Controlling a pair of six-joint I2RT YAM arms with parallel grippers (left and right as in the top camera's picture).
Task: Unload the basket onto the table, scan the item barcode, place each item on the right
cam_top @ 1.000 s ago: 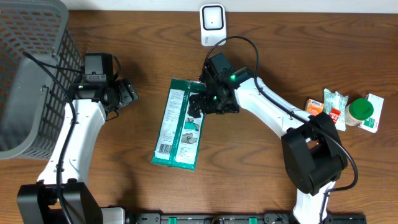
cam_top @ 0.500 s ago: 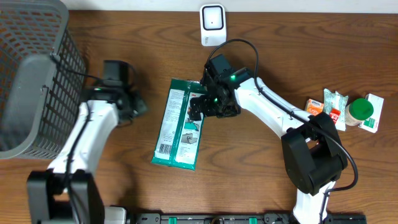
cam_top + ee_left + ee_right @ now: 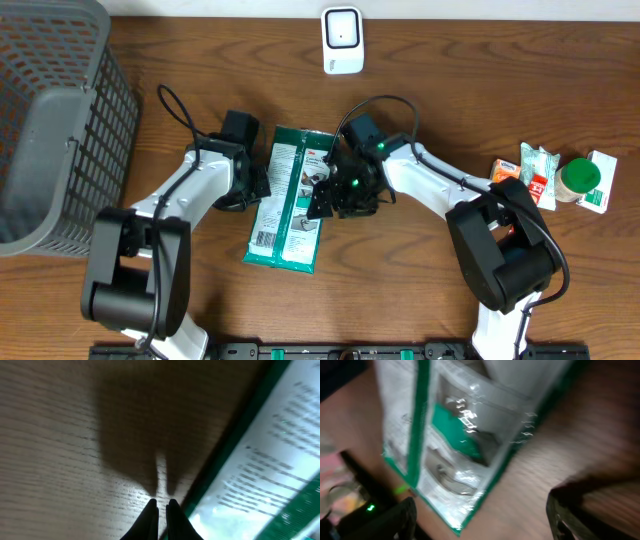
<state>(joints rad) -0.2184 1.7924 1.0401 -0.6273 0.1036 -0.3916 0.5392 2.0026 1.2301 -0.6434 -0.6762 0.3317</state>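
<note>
The item is a flat green and white pack (image 3: pixel 288 200) lying lengthwise on the wooden table, printed side up. My left gripper (image 3: pixel 262 186) is low beside the pack's left edge. In the left wrist view its fingertips (image 3: pixel 162 507) are pressed together over bare wood, with the pack's green border (image 3: pixel 265 475) just to their right. My right gripper (image 3: pixel 326 196) is over the pack's right edge. In the right wrist view its gripper (image 3: pixel 480 520) stands wide open, a corner of the pack (image 3: pixel 465 435) lying between the two fingers. The white scanner (image 3: pixel 341 40) stands at the back.
A grey mesh basket (image 3: pixel 50 120) fills the far left. Several small packaged goods and a green-lidded jar (image 3: pixel 578 178) are grouped at the right edge.
My left arm has swung right from near the basket to the pack's left edge, and its gripper has shut. My right gripper has slid down along the pack's right edge.
</note>
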